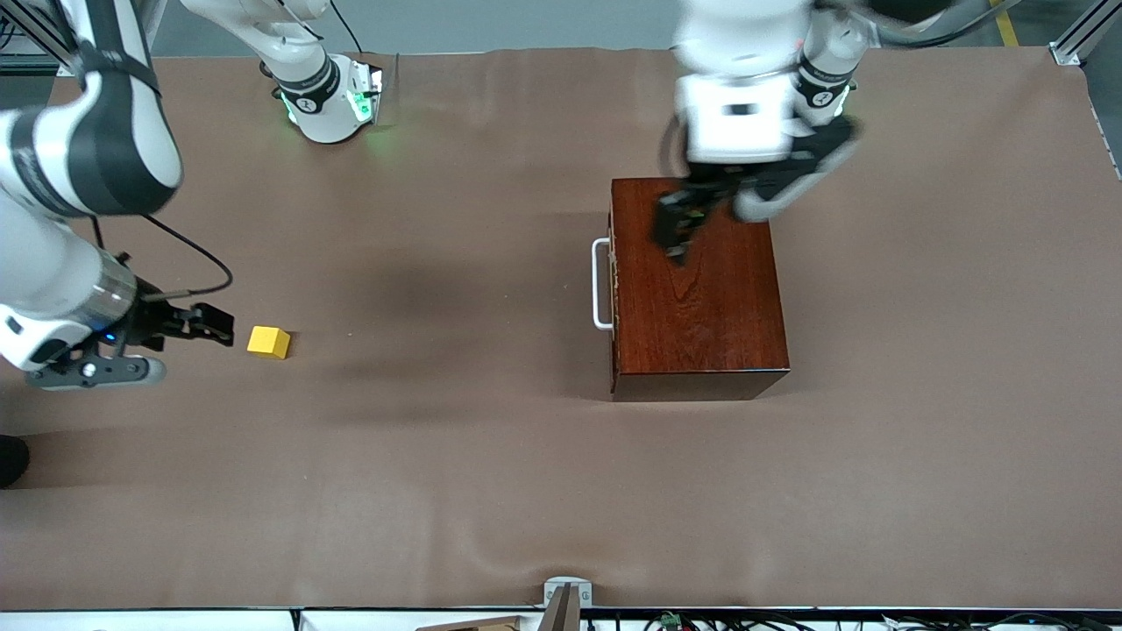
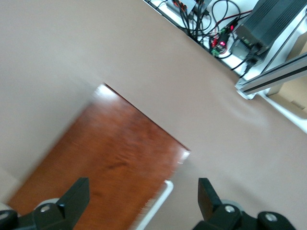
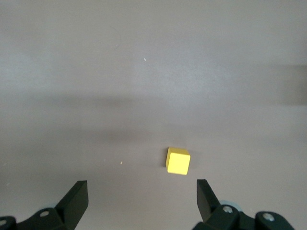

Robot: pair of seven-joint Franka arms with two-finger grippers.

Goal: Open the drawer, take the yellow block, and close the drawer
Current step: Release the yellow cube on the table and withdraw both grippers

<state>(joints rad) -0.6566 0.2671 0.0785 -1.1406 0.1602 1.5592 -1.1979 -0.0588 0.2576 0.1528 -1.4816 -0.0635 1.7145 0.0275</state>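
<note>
The yellow block (image 1: 268,342) (image 3: 178,161) lies on the bare table cover toward the right arm's end. My right gripper (image 1: 219,326) (image 3: 141,189) hangs open high above the table, nothing between its fingers. The reddish-brown wooden box (image 1: 701,298) (image 2: 110,158) stands toward the left arm's end. Its drawer (image 1: 614,280) sits pushed in flush, and the white bar handle (image 1: 601,285) (image 2: 160,199) faces the right arm's end. My left gripper (image 1: 677,232) (image 2: 144,187) is open and empty over the top of the box, near the handle edge.
A brown cover (image 1: 456,456) spreads over the whole table. The right arm's base (image 1: 329,96) stands at the back edge. A metal clamp (image 1: 567,596) sits on the front edge. Cables and an aluminium frame (image 2: 268,72) run past the table's edge.
</note>
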